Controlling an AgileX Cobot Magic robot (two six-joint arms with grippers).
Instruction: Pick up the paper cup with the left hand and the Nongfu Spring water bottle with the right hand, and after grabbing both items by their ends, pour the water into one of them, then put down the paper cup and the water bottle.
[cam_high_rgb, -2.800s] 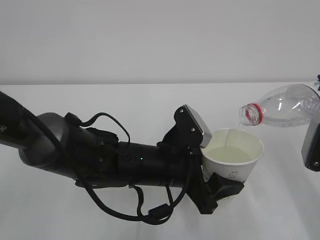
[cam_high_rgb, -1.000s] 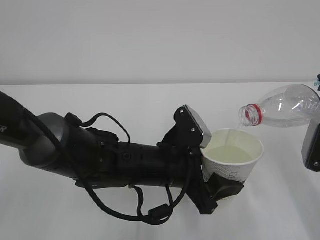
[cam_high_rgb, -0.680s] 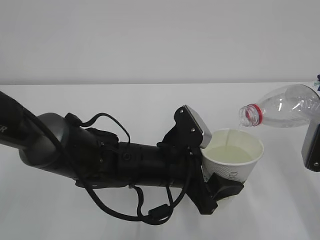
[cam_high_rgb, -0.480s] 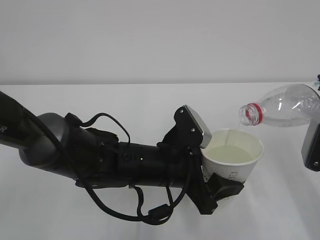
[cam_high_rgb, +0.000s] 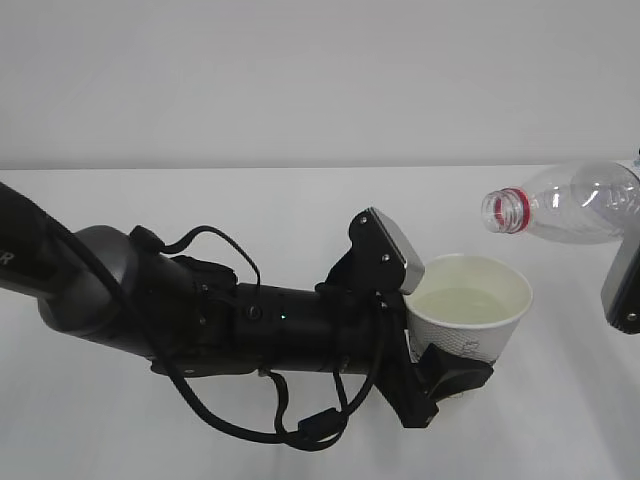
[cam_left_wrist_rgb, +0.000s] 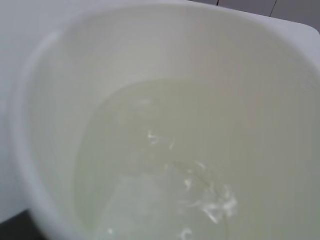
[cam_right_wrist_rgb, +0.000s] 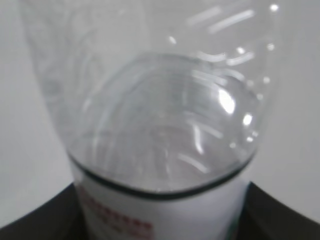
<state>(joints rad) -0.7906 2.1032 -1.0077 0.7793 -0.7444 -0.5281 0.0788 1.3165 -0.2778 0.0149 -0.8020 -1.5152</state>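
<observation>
The left pincer (cam_high_rgb: 440, 335) is gripping the cup (cam_high_rgb: 470, 320) (water (cam_high_rgb: 460, 305) inside) above the table (cam_high_rgb: 300, 200). At two o'clock, the right pincer (cam_high_rgb: 625, 285) is holding the bottle (cam_high_rgb: 570, 205) nearly level.

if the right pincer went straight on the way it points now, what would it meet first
Probably the left pincer or the white paper cup it holds, just lower left of the clear plastic bottle's mouth; depth is unclear, so it might pass above.
</observation>
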